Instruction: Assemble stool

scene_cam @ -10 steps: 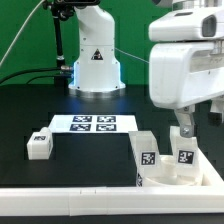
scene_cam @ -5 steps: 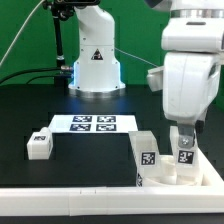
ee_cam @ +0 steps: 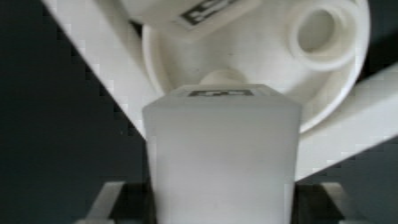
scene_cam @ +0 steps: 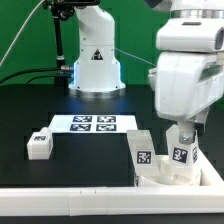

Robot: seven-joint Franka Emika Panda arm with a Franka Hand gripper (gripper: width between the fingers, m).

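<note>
Stool parts are gathered mostly at the near right of the tabletop. The seat disc lies flat there, just beside the border rail. A standing leg is set upright in the disc on the exterior view's left side. The held leg is clasped upright in the disc's right side by the gripper. Its fingers are pinched onto two opposite faces of that leg, as the wrist view shows. In that view an open round socket is seen on the disc, away from the leg's end. The spot directly under the leg is hidden by the leg itself, so it cannot be told how far the end is entered into the disc. A loose leg lies well apart at the left, near the marker board.

Misalignment is judged the main risk. If the held leg is turned at a slant, it could catch in the socket and be tilted within the grip, or the light disc could be pushed sideways against the rail. The standing leg could then be knocked loose, since it is close beside the gripper body. If the leg is released before it is fully seated, it could topple.
</note>
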